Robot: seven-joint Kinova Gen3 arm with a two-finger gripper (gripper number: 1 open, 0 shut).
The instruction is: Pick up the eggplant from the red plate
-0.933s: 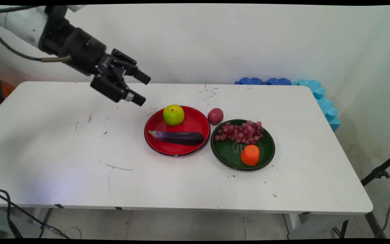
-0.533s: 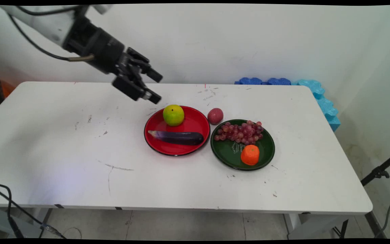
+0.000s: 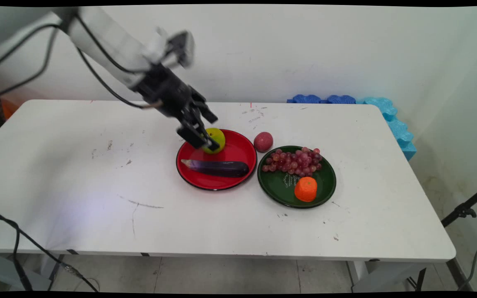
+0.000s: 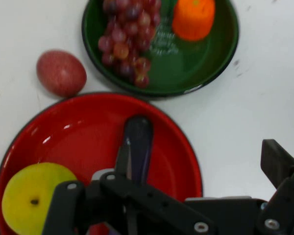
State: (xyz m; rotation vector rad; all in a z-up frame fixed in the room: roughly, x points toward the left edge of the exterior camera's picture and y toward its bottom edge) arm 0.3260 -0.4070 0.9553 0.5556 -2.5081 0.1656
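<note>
My gripper (image 3: pixel 211 132) hangs open over the far left part of a red plate (image 3: pixel 240 151), its fingers either side of a yellow-green apple (image 3: pixel 218 135) as the main view shows it. I cannot tell whether they touch the apple. A purple eggplant (image 3: pixel 218 167) lies across the plate's near half. In the hand view the apple (image 4: pixel 32 198) sits at the lower left of the red plate (image 4: pixel 73 132), and the eggplant (image 4: pixel 137 142) runs up the middle above the black linkage.
A reddish round fruit (image 3: pixel 263 141) lies on the table between the red plate and a green plate (image 3: pixel 280 188) holding grapes (image 3: pixel 294 161) and an orange piece (image 3: pixel 306 189). Blue foam mats (image 3: pixel 387 114) line the back right corner. Cables (image 3: pixel 10 244) hang at the near left edge.
The gripper has swung right and down from above the table's back left to the apple on the red plate. Its fingers stayed open. Nothing on the table moved.
</note>
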